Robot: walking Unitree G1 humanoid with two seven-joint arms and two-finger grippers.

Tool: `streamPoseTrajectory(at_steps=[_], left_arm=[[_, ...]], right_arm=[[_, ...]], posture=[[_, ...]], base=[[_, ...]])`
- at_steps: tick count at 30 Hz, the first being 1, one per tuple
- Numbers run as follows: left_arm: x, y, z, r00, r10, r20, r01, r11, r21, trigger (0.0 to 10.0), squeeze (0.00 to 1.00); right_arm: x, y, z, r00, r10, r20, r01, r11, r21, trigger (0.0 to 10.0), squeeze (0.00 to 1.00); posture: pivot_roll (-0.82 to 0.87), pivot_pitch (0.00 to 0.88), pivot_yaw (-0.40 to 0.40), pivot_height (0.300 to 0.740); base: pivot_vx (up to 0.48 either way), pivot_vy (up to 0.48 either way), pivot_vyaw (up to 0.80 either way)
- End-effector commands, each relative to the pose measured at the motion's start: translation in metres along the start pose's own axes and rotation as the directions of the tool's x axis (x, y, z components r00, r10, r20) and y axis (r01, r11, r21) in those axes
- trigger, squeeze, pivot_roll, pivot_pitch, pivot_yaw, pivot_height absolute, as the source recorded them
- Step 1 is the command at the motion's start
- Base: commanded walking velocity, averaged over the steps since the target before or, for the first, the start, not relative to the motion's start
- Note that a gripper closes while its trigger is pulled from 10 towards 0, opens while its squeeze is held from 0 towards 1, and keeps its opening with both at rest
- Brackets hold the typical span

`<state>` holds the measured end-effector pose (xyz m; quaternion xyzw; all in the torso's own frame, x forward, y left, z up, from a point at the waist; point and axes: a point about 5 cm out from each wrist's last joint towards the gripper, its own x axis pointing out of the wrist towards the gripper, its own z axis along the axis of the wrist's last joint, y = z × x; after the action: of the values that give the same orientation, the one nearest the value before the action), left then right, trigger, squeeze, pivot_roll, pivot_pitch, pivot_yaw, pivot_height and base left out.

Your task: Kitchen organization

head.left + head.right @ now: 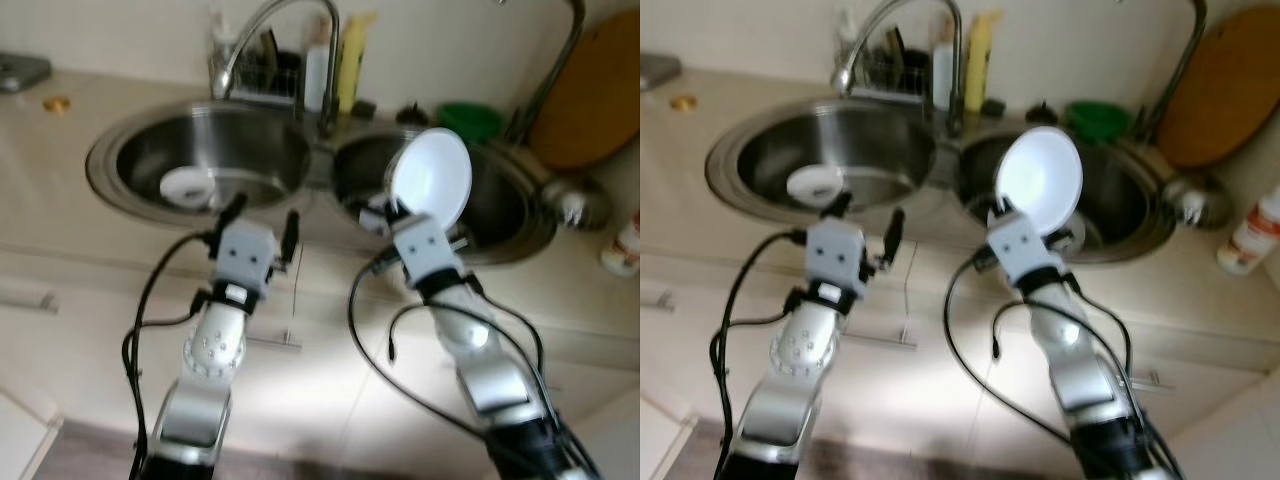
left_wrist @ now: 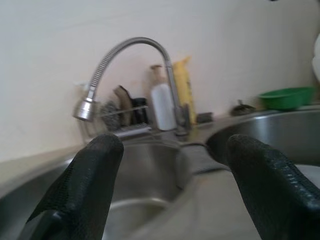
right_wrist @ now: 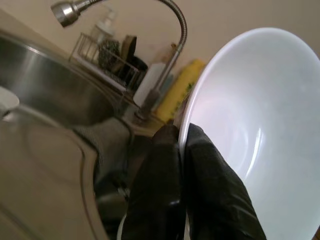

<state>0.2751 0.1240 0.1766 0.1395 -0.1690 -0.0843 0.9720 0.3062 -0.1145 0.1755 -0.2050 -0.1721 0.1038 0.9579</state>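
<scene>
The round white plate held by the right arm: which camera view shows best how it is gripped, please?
The right wrist view: the right gripper has its jaws shut on the rim of the round white plate, seen close up. Both eye views show the whole plate tilted above the right-hand steel basin. The left wrist view catches just its edge.

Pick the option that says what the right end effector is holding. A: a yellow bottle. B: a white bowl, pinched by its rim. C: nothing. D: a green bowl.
B: the right end effector has its two black fingers closed on the rim of a white bowl, held above the right sink basin.
</scene>
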Motion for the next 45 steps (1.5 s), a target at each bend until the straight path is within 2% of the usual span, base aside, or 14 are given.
streamPoseTrajectory(at_steps=[1, 12, 15, 17, 18, 19, 28, 30, 31, 36, 42, 43, 44, 45], left_arm=[[0.000, 0.003, -0.001, 1.000, 0.003, -0.010, -0.003, 1.000, 0.002, 10.0, 0.00], [0.001, 0.003, 0.000, 1.000, 0.005, -0.003, -0.005, 1.000, 0.004, 10.0, 0.00], [0.001, 0.002, 0.001, 1.000, 0.003, 0.003, -0.003, 1.000, 0.001, 10.0, 0.00], [0.001, 0.002, 0.001, 1.000, 0.003, 0.003, -0.003, 1.000, 0.000, 10.0, 0.00], [0.001, 0.002, 0.001, 1.000, 0.003, 0.004, -0.003, 1.000, 0.000, 10.0, 0.00], [0.001, 0.001, 0.001, 1.000, 0.002, 0.005, -0.002, 1.000, 0.000, 10.0, 0.00], [0.002, 0.002, 0.002, 1.000, 0.005, 0.008, -0.005, 1.000, 0.003, 10.0, 0.00], [0.003, 0.001, 0.002, 1.000, 0.002, 0.009, -0.002, 1.000, 0.003, 10.0, 0.00], [0.003, 0.001, 0.002, 1.000, 0.002, 0.009, -0.002, 1.000, 0.003, 10.0, 0.00], [0.003, 0.000, 0.003, 1.000, -0.001, 0.011, 0.001, 1.000, 0.005, 10.0, 0.00], [0.002, 0.001, 0.003, 1.000, 0.004, 0.009, -0.004, 1.000, 0.006, 10.0, 0.00], [0.002, 0.000, 0.002, 1.000, 0.002, 0.007, -0.002, 1.000, 0.003, 10.0, 0.00], [0.002, -0.001, 0.002, 1.000, 0.001, 0.006, -0.001, 1.000, 0.002, 10.0, 0.00], [0.001, -0.001, 0.002, 1.000, 0.000, 0.006, 0.000, 1.000, 0.002, 10.0, 0.00]], right_arm=[[0.002, 0.003, 0.005, 1.000, 0.006, 0.018, -0.006, 1.000, 0.017, 0.0, 0.00], [0.005, -0.003, 0.002, 1.000, -0.013, -0.014, 0.013, 0.999, 0.040, 0.0, 0.00], [0.010, -0.008, -0.005, 0.997, -0.002, -0.073, 0.008, 0.997, 0.080, 0.0, 0.00], [0.015, -0.011, -0.011, 0.993, 0.006, -0.120, 0.005, 0.996, 0.089, 1.8, 0.00], [0.017, -0.013, -0.013, 0.991, 0.005, -0.137, 0.008, 0.996, 0.088, 1.8, 0.00], [0.022, -0.014, -0.016, 0.986, 0.017, -0.167, 0.000, 0.995, 0.097, 10.0, 0.00], [0.053, -0.014, -0.039, 0.917, 0.140, -0.373, -0.084, 0.983, 0.162, 10.0, 0.00], [0.060, -0.014, -0.051, 0.864, 0.185, -0.469, -0.113, 0.978, 0.176, 10.0, 0.00], [0.060, -0.014, -0.051, 0.864, 0.185, -0.469, -0.113, 0.978, 0.176, 10.0, 0.00], [0.060, -0.022, -0.070, 0.769, 0.232, -0.596, -0.115, 0.967, 0.228, 10.0, 0.00], [0.058, -0.034, -0.079, 0.722, 0.235, -0.650, -0.090, 0.964, 0.249, 10.0, 0.00], [0.058, -0.041, -0.080, 0.720, 0.220, -0.658, -0.057, 0.964, 0.260, 10.0, 0.17], [0.058, -0.043, -0.080, 0.721, 0.213, -0.659, -0.044, 0.964, 0.263, 10.0, 0.57], [0.058, -0.044, -0.080, 0.722, 0.209, -0.659, -0.037, 0.964, 0.265, 10.0, 0.57]], posture=[[0.13, 0.000, -0.086, 0.740], [0.13, 0.000, -0.087, 0.740], [0.12, 0.000, -0.086, 0.740], [0.12, 0.000, -0.086, 0.740], [0.12, 0.000, -0.086, 0.740], [0.13, 0.000, -0.086, 0.740], [0.14, 0.000, -0.094, 0.740], [0.14, 0.000, -0.094, 0.740], [0.14, 0.000, -0.094, 0.740], [0.16, 0.000, -0.104, 0.740], [0.15, 0.000, -0.108, 0.740], [0.15, 0.000, -0.106, 0.740], [0.15, 0.000, -0.106, 0.740], [0.15, 0.000, -0.106, 0.740]], base=[[0.000, 0.000, 0.00], [0.000, 0.000, 0.00], [0.000, 0.000, 0.00], [0.000, 0.000, 0.00], [0.000, 0.000, 0.00], [0.000, 0.000, 0.00], [0.000, 0.000, 0.00], [0.000, 0.000, 0.00], [0.000, 0.000, 0.00], [0.000, 0.000, 0.00], [0.000, 0.000, 0.00], [0.000, 0.000, 0.00], [0.000, 0.000, 0.00], [0.000, 0.000, 0.00]])
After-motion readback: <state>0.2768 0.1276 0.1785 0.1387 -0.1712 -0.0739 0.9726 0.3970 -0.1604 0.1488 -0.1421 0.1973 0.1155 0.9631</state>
